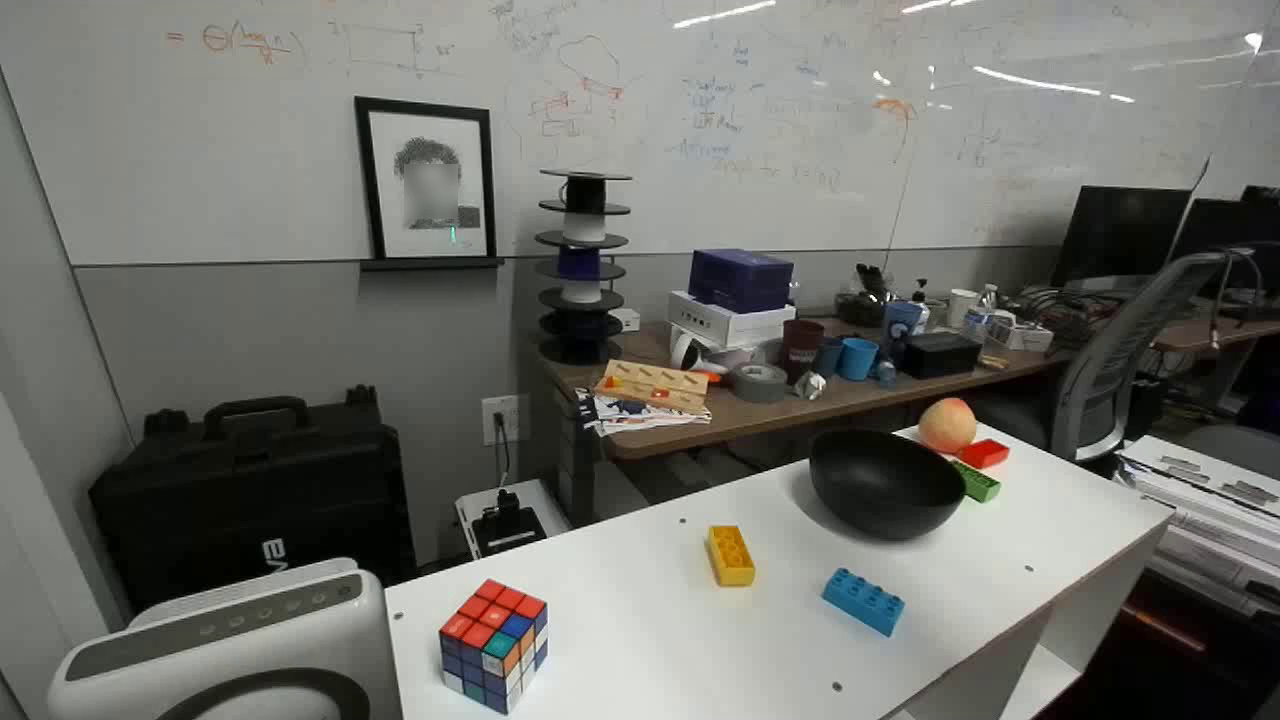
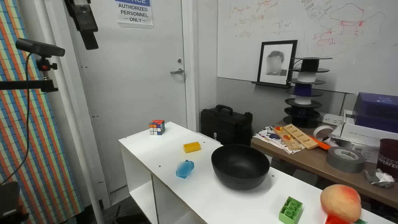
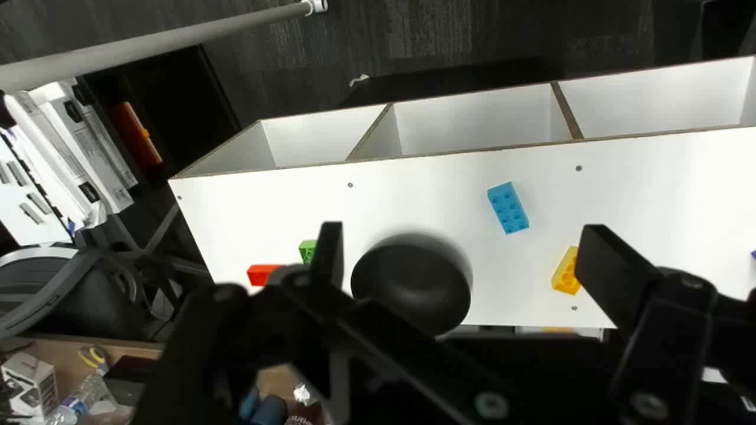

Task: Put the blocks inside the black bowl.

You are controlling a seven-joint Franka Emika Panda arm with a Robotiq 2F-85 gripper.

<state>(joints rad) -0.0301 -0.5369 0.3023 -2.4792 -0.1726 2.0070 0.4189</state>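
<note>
The black bowl (image 1: 885,485) stands upright on the white shelf top (image 1: 620,620). On its one side lie a yellow block (image 2: 192,147) and a flat blue block (image 2: 185,169), apart from each other. Across the bowl from them are a green block (image 2: 290,210) and a red block (image 1: 984,454). My gripper (image 3: 460,242) is open high above the shelf, its wide gap holding nothing. In the wrist view its fingers cover part of the yellow block (image 3: 568,271) and the green block (image 3: 307,251). A dark finger (image 2: 88,37) shows at the top left in an exterior view.
A Rubik's cube (image 1: 494,645) sits at one end of the shelf. The peach-orange ball (image 1: 947,426) is close beside the red block. A cluttered brown desk (image 1: 660,440) runs behind the shelf. A camera on a stand (image 2: 40,47) is at the far left.
</note>
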